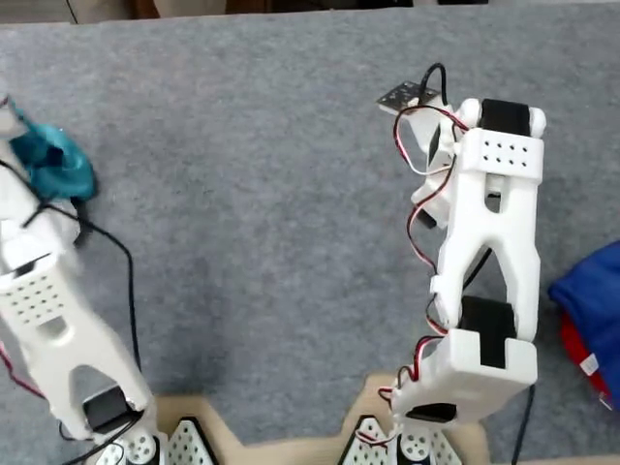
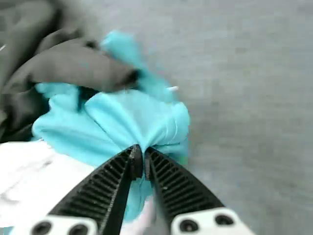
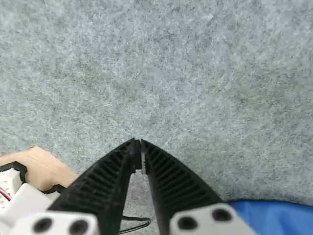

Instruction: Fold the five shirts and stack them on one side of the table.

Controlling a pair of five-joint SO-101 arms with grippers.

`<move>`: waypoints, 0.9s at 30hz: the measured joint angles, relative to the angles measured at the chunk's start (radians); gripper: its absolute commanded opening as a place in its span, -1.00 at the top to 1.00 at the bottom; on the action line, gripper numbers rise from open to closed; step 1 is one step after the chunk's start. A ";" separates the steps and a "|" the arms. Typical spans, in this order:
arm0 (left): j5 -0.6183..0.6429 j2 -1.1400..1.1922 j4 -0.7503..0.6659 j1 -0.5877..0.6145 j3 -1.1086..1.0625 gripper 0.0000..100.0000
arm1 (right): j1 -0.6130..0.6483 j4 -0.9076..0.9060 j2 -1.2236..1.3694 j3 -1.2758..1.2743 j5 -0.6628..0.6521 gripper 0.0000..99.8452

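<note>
We held the teal shirt [image 2: 132, 117] pinched in our left gripper [image 2: 142, 157] at the nine o'clock edge of the table [image 1: 242, 194], probably to drag it out for folding. Our right gripper [image 3: 141, 147] hung closed and empty near three o'clock.

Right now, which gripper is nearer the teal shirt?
Left. The left gripper is shut on the teal shirt, pinching its fabric at the tips. The right gripper is shut over the grey table, apart from that shirt.
</note>
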State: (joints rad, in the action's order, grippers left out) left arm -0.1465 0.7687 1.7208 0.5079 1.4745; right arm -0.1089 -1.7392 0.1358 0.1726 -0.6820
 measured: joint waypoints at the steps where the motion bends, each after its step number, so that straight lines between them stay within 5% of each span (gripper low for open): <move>1: 0.012 0.000 0.014 -0.037 0.038 0.96 | 0.000 0.000 0.000 0.000 0.000 0.99; 16: 0.233 -0.026 0.028 -0.577 0.160 0.96 | 0.003 0.207 0.000 0.087 0.029 0.99; 22: 0.164 -0.028 0.028 -0.376 0.083 0.95 | 0.123 0.400 0.000 0.002 0.064 0.99; 25: 0.012 -0.023 0.028 -0.253 -0.077 0.77 | 0.213 0.575 0.000 -0.098 0.084 0.99; 27: 0.041 0.006 0.023 -0.206 -0.175 0.71 | 0.287 0.730 0.000 -0.187 0.144 0.99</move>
State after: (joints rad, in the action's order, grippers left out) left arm -0.1051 0.7748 1.7438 0.3023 1.2996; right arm 0.1780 -1.0088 0.1358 -0.0146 -0.5378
